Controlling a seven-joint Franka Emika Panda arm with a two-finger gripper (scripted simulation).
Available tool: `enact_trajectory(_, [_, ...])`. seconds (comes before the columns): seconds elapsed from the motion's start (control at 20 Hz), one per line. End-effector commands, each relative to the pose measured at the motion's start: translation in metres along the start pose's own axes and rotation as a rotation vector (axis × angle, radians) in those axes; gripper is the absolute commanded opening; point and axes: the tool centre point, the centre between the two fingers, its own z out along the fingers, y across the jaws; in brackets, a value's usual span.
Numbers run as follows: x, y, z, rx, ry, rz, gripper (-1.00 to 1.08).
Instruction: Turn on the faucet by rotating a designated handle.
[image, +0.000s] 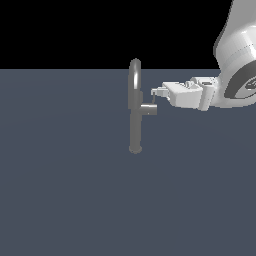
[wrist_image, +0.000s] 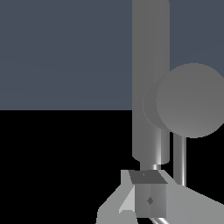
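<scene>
Faucet: the faucet (image: 135, 107) stands upright near the middle of the table (image: 65, 190), a slim grey column on a small round base, its arched spout on top.
Handle: the handle (image: 148, 109) is a short grey stub sticking out of the column toward 3 o'clock in the exterior view; a thin lever pin (image: 153, 99) rises from it toward 12 o'clock. In the wrist view the stub's round end face (wrist_image: 192, 100) is a large disc beside the column.
Writing: no brand, label or lettering can be read on anything.
Fingers: the gripper (image: 156, 92) reaches in level from 3 o'clock, its tip at the top of the pin — just above the stub. Whether the fingers are parted or clenched cannot be told.
Open room: bare table lies on all sides of the base — its far edge meets black background behind the spout.
</scene>
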Motion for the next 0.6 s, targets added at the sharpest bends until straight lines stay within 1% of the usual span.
enact_trajectory(0.0, [0.000, 0.000, 0.000, 0.000, 0.000, 0.000, -1.00])
enact_trajectory(0.5, [-0.003, 0.031, 0.000, 0.000, 0.000, 0.000, -1.00])
enact_trajectory(0.55, [-0.003, 0.031, 0.000, 0.000, 0.000, 0.000, -1.00])
